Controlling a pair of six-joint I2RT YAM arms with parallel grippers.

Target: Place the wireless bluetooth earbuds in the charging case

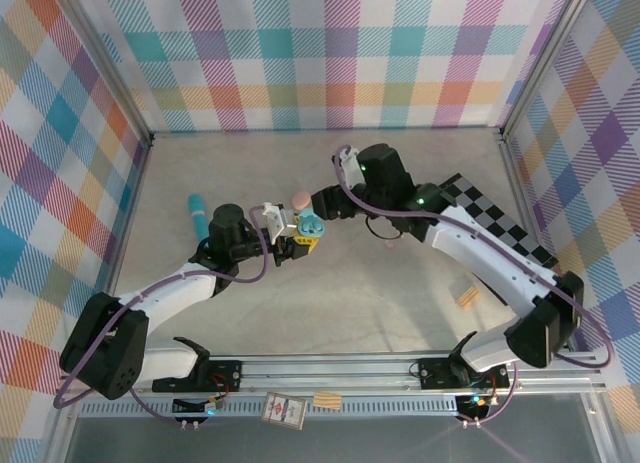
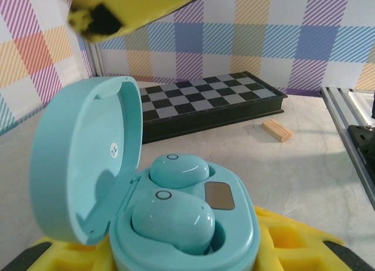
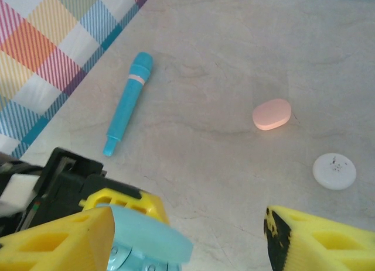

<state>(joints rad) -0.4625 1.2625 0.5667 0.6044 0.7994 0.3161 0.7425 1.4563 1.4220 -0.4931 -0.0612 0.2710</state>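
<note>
Earbuds (image 2: 179, 170), two teal ones, sat side by side in their cups inside the teal charging case (image 2: 240, 230), and its lid (image 2: 88, 160) stood open. Toward the left edge of the table (image 1: 330, 303) lay a long teal-blue tube (image 1: 197, 215), flat and by itself. Next came the left gripper (image 1: 298, 241), near the middle of the table. Its yellow fingers (image 2: 293, 239) were closed most of the way on the bottom of the charging case and held it with the earbuds in it. Just behind the case, toward the far edge, a pink oval case (image 1: 301, 198) lay shut on the table. A white round thing (image 3: 334, 171) lay near the pink one, but apart from it. The right gripper (image 3: 190, 221) hung right by the open case, close to the lid. Its two yellow fingers (image 3: 316, 242) were spread wide and had hold of nothing. A tiny pink bit (image 1: 390, 247) lay on the table beside the right arm, too small to tell what it was. Farther right, a black and white checker board (image 1: 500, 223) lay along the right edge. A small wooden block (image 1: 466, 296) lay in front of it, closer to the near edge, touching nothing.
</note>
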